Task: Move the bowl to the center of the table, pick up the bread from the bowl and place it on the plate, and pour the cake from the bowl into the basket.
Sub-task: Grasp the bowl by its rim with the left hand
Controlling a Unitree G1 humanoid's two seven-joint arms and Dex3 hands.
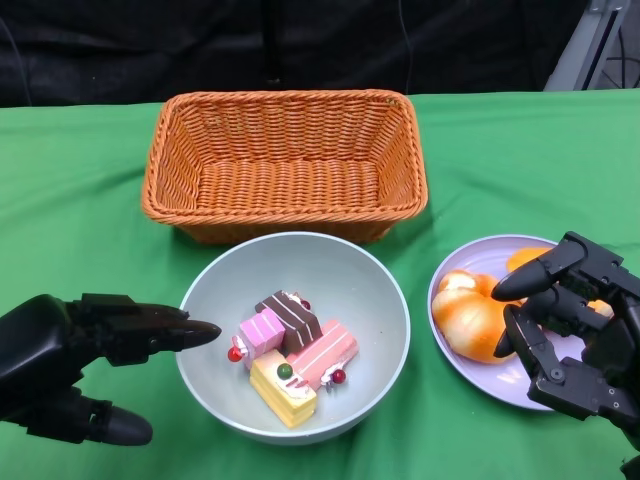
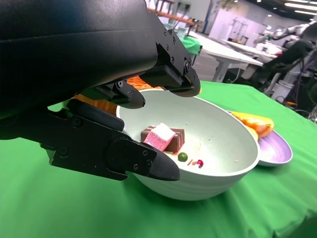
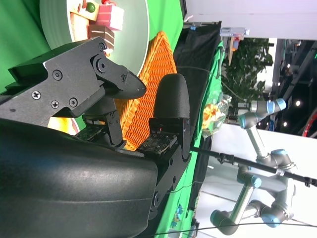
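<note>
Green cloth covers the worktop [image 1: 80, 200]. Bowl [image 1: 380, 300] sits central, holding cake [image 1: 290, 355]; bread [image 1: 470, 315] lies on the plate [image 1: 500, 375]. Pouring step is pending. Left hand [image 1: 75, 365], fingers apart and empty, flanks the bowl rim; right hand [image 1: 570, 325] hovers, holding nothing. Next: grip bowl, tip toward basket [image 1: 285, 165].

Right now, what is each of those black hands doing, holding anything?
Left hand: open, holding nothing, fingers beside the bowl.
Right hand: mostly closed, holding nothing, over the plate.
</note>
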